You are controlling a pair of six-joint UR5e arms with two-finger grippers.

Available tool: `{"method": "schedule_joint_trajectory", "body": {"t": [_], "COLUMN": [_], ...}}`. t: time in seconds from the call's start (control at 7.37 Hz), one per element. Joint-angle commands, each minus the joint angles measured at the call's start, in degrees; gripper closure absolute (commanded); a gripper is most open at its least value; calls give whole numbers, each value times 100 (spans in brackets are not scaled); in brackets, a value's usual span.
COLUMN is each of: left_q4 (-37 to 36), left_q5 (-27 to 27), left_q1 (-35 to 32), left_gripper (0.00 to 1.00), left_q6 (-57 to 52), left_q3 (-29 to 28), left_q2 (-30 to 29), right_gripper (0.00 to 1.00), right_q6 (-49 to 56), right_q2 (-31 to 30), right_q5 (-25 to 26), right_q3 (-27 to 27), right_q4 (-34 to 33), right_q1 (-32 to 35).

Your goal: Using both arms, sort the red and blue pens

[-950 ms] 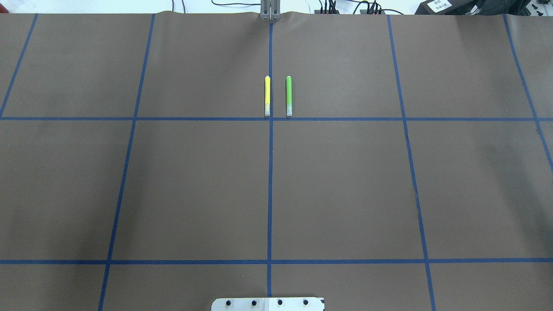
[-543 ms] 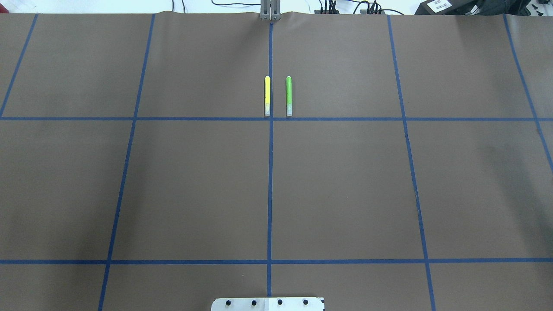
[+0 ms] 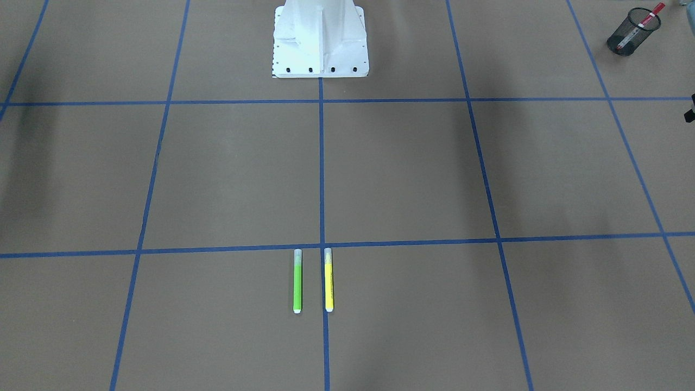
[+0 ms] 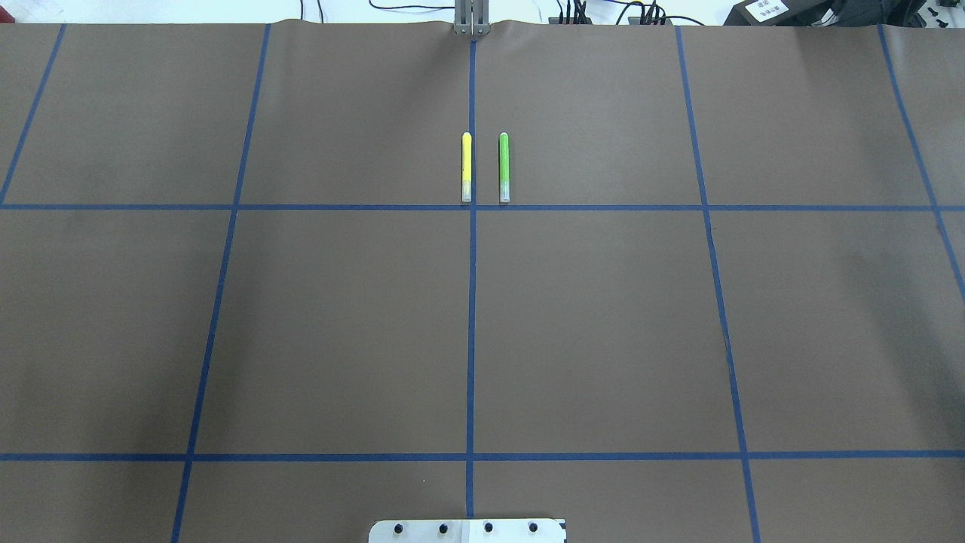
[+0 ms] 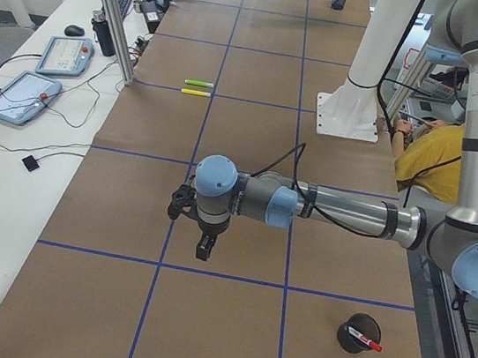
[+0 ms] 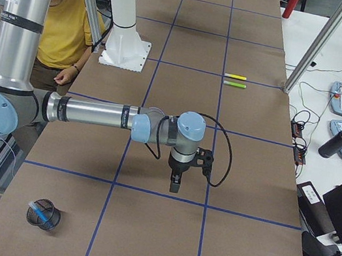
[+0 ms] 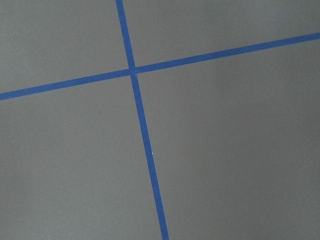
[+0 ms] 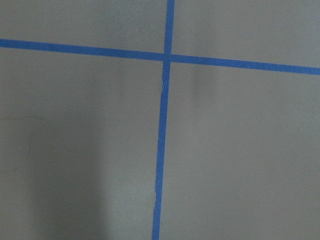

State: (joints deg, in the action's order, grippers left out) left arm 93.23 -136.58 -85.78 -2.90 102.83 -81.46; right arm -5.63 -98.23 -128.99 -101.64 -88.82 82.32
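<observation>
The red pen [image 3: 642, 23] stands in a black mesh cup [image 3: 630, 38] at the table corner on my left side; the exterior left view shows the red pen [image 5: 367, 341] in that mesh cup [image 5: 358, 332] too. The blue pen [image 6: 40, 214] rests in another mesh cup [image 6: 44, 213] on my right side. My left gripper [image 5: 202, 252] hangs pointing down over the mat, away from its cup. My right gripper [image 6: 174, 186] hangs likewise. I cannot tell whether either is open or shut. Both wrist views show only mat and tape.
A green marker [image 4: 503, 167] and a yellow marker [image 4: 467, 167] lie side by side at the far middle of the brown mat [image 4: 603, 317]. The white robot base [image 3: 320, 41] stands at the near edge. A person in yellow [image 6: 63, 23] sits behind the robot.
</observation>
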Motion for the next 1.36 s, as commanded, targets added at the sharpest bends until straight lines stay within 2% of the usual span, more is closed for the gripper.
{"method": "schedule_joint_trajectory", "body": {"t": [0.0,1.22], "left_q4": [2,-6], "left_q5": [0,0], "left_q1": [9,0], "left_gripper": [0,0], "left_q6": [0,0], "left_q3": [0,18], "left_q2": [-10,-1], "right_gripper": [0,0], "right_q6": [0,18], "right_q2": [14,-12], "right_q5": [-73,-73], "right_q3": [30,118], "right_q4": [153,207], "right_q1": [4,-5]}}
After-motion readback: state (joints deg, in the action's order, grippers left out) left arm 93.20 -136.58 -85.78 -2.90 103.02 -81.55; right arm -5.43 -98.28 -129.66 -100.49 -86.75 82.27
